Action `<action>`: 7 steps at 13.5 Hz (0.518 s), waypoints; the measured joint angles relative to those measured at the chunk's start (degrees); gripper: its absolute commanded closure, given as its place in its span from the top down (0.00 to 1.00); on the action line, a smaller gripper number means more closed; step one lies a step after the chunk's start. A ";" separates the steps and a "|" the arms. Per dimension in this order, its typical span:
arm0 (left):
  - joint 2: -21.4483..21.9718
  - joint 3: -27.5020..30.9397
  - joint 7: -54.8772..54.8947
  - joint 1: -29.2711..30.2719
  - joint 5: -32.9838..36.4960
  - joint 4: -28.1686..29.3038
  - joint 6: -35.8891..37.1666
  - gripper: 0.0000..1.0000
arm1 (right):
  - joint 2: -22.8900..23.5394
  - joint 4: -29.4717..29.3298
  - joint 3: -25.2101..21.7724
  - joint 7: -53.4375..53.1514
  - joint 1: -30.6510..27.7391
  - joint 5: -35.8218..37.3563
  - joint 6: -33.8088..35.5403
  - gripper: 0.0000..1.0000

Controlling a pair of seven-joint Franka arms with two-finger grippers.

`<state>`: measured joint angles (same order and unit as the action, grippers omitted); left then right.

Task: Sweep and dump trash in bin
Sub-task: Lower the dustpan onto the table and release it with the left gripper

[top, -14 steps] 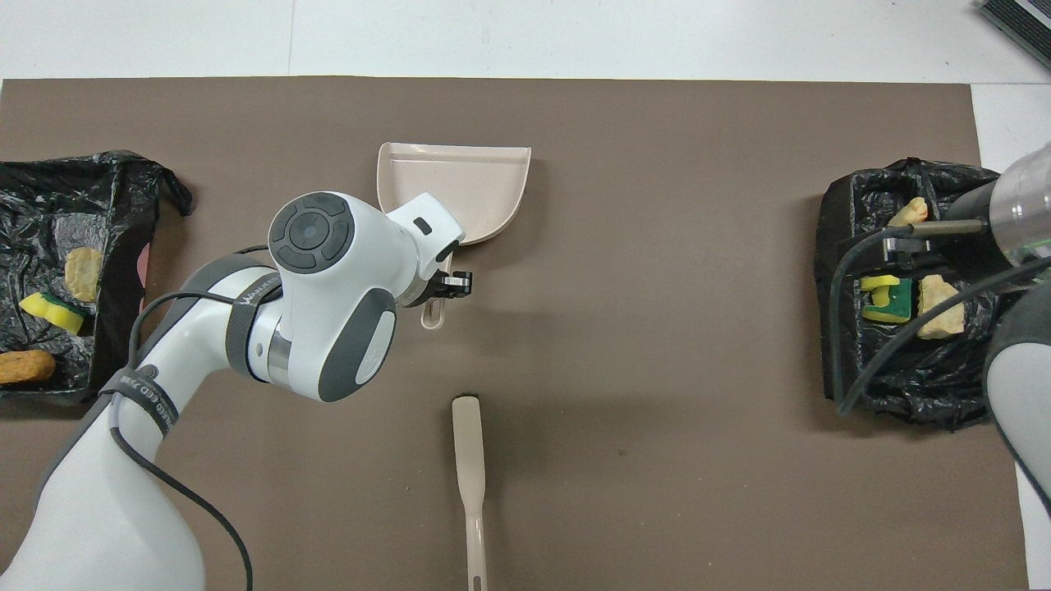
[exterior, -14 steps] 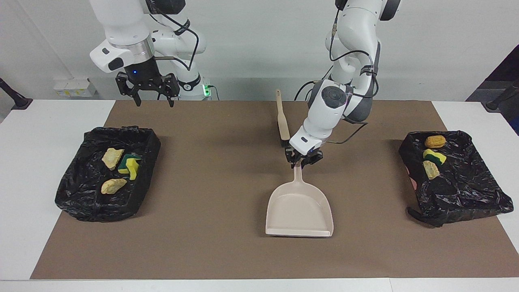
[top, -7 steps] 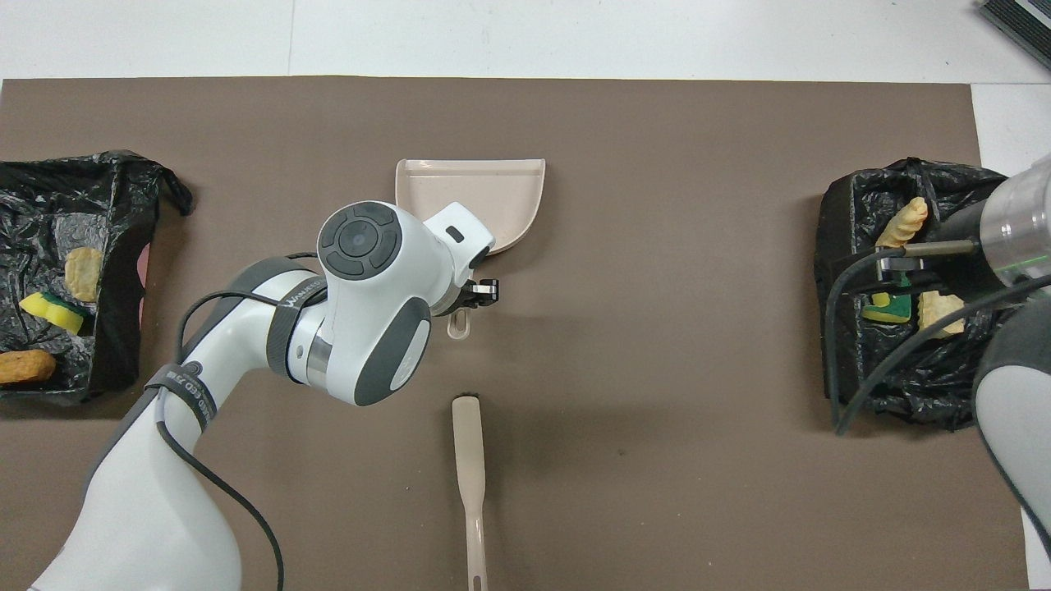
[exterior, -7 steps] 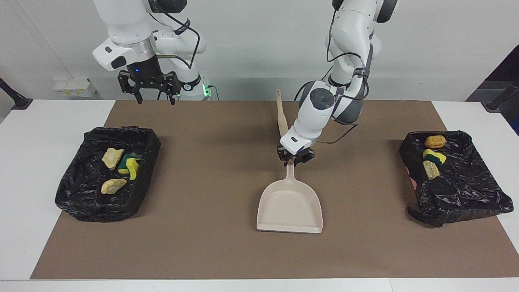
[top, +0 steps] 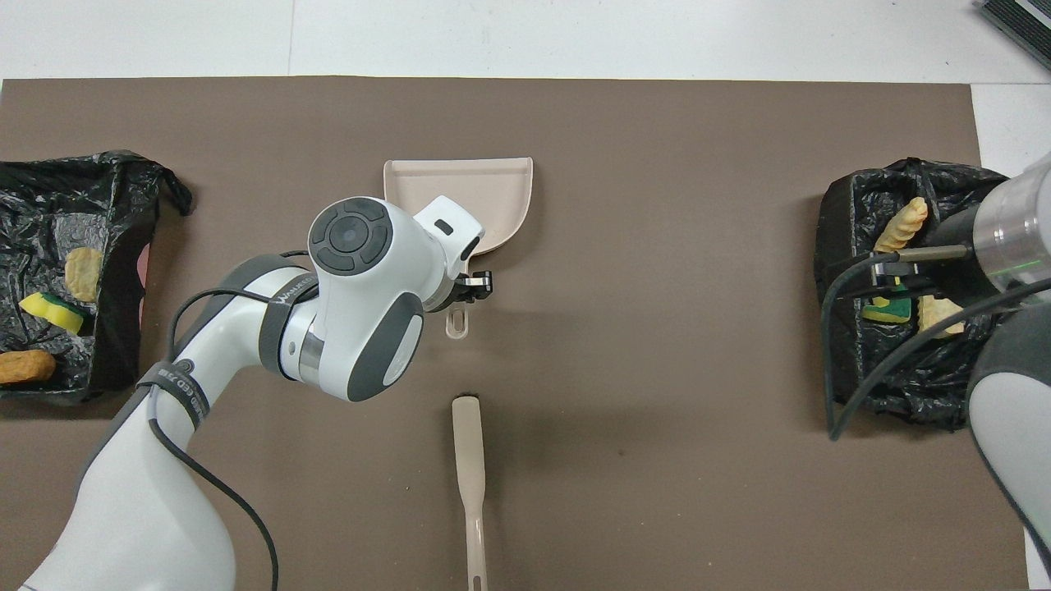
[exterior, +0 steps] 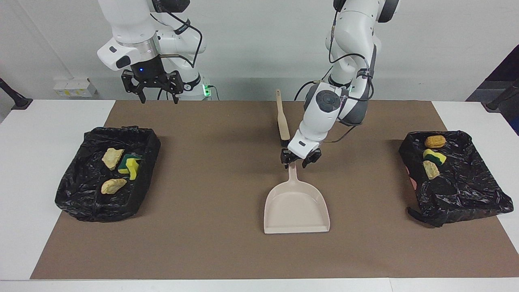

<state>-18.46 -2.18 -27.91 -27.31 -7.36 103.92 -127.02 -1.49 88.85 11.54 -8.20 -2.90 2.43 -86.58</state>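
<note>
- Left end effector (exterior: 300,160): fingers apart, straddling the dustpan (exterior: 297,209) handle, not clamping it.
- Right end effector (exterior: 154,86): fingers apart, empty, waiting high above the desk (exterior: 48,117).
- Trash: four pieces (exterior: 120,169) in one black-lined bin (exterior: 81,205), three (exterior: 434,154) in the other (exterior: 478,194).
- Risk: snagging the handle on lift-off, dragging the dustpan.

Beige dustpan (exterior: 297,207) and brush (exterior: 282,121), brown mat (exterior: 211,170), black bin liners (exterior: 77,194), yellow-green sponges (exterior: 130,165).
</note>
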 measured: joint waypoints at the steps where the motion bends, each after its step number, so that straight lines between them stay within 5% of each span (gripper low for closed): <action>1: 0.53 0.19 0.02 0.11 1.44 -0.48 0.62 1.00 | 0.00 0.00 -0.01 -0.07 0.00 -0.01 0.00 1.00; 7: 9.29 1.24 9.23 8.89 4.45 -1.38 9.14 1.00 | -0.02 0.00 0.03 -1.33 0.04 -0.09 -0.04 1.00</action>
<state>-9.17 -0.94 -18.68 -18.42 -2.90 102.54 -117.87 -1.52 88.85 11.57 -9.53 -2.87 2.35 -86.62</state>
